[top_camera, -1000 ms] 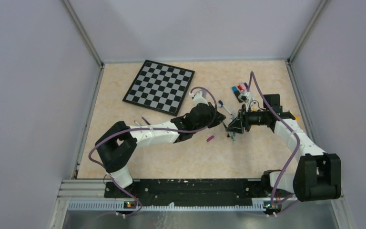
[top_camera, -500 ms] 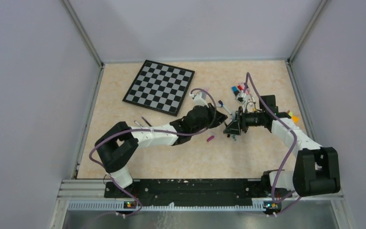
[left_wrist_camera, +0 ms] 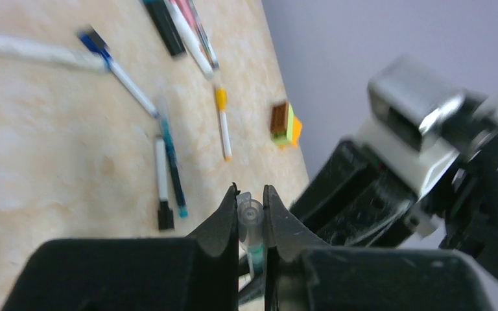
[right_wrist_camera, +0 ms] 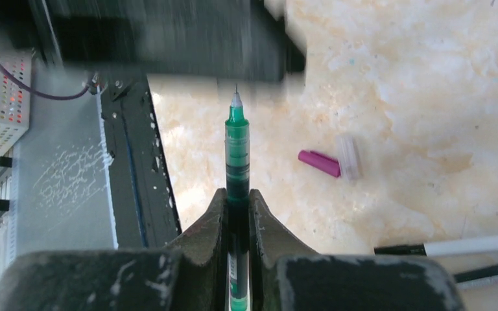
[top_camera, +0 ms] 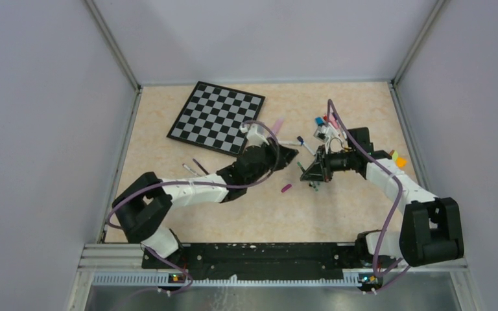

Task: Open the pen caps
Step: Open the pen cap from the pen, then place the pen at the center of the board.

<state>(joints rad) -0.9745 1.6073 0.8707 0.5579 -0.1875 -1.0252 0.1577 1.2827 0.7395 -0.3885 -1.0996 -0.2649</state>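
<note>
My left gripper [left_wrist_camera: 251,197] is shut on a clear pen cap [left_wrist_camera: 251,215] with a green insert, held off the table. My right gripper [right_wrist_camera: 237,194] is shut on a green pen [right_wrist_camera: 237,146]; its bare tip points at the blurred left arm [right_wrist_camera: 168,39]. In the top view the left gripper [top_camera: 290,154] and right gripper [top_camera: 305,172] stand a short gap apart. A loose pink cap [right_wrist_camera: 319,163] and a clear cap [right_wrist_camera: 350,157] lie on the table. Several more pens [top_camera: 324,126] lie behind the right arm.
A chessboard [top_camera: 217,116] lies at the back left. A yellow-orange block [top_camera: 399,159] sits by the right arm. Two thin pens [top_camera: 194,167] lie near the left forearm. Loose pens [left_wrist_camera: 168,172] lie under the left gripper, another two at the right wrist's side [right_wrist_camera: 454,247].
The right gripper has shut on the green pen. The left arm has drawn back to the left with the clear cap, so the two grippers have come apart and the pen tip is bare.
</note>
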